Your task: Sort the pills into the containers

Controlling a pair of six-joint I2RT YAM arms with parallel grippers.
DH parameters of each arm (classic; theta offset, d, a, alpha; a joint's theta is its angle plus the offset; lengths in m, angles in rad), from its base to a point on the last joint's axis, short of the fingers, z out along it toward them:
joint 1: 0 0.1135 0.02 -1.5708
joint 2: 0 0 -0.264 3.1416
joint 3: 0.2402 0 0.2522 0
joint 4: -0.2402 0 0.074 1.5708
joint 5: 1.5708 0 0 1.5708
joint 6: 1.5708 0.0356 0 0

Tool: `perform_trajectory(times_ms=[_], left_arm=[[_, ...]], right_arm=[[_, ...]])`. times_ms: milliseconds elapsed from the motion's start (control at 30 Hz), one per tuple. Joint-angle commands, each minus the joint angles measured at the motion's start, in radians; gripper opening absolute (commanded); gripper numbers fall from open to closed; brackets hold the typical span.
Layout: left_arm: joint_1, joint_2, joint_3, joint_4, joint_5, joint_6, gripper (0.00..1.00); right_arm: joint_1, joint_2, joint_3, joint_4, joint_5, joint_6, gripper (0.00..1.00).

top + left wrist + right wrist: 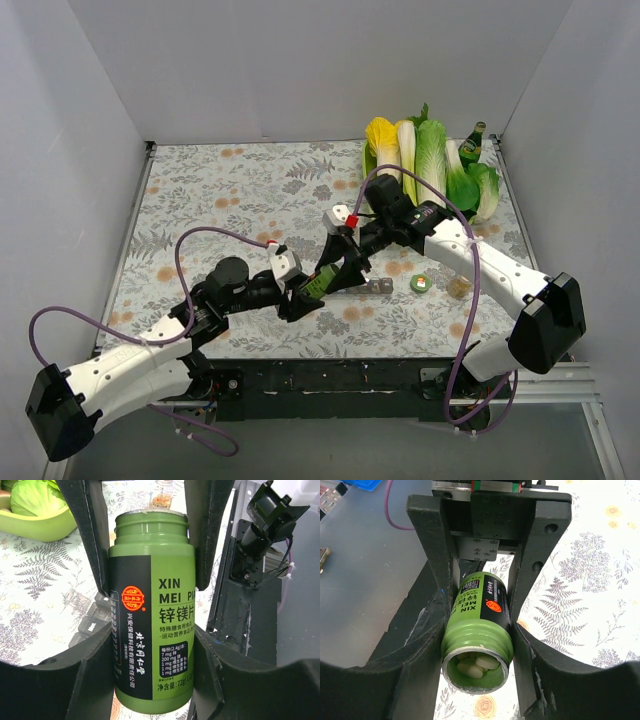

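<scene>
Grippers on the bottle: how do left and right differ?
Left gripper clamps the bottle at its labelled lower body; right gripper clamps it at the shoulder, by the open mouth. Left is at the base end, right at the mouth end: the right wrist view looks in at white pills, the left wrist view at the label. Shared: both are shut on the one green bottle.

The bottle (pixel 150 605) is showing green with a black label; the surface (pixel 250 180) is wearing grey ferns and orange flowers.
</scene>
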Motion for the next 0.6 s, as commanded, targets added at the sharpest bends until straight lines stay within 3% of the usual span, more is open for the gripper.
perform_trajectory(times_ms=[0,100,133,267,400,567], left_arm=[[0.003,0.023,0.058,0.005,-0.014,-0.001,0.38],[0.003,0.031,0.061,0.005,-0.017,-0.005,0.13],[0.003,0.031,0.060,0.005,-0.017,-0.005,0.00],[0.003,0.014,0.038,0.008,-0.026,0.002,0.00],[0.003,-0.007,0.018,0.007,-0.025,0.009,0.00],[0.003,-0.026,0.000,-0.016,-0.025,0.031,0.00]], right_arm=[[0.015,-0.041,-0.007,-0.004,-0.016,-0.012,0.11],[0.022,-0.041,-0.010,-0.016,-0.008,-0.023,0.13],[0.022,-0.042,-0.010,-0.017,-0.008,-0.028,0.14],[0.022,-0.044,0.004,-0.040,-0.011,-0.046,0.29],[0.016,-0.039,0.036,-0.073,-0.025,-0.071,0.69],[-0.014,-0.033,0.089,-0.096,-0.060,-0.068,0.90]])
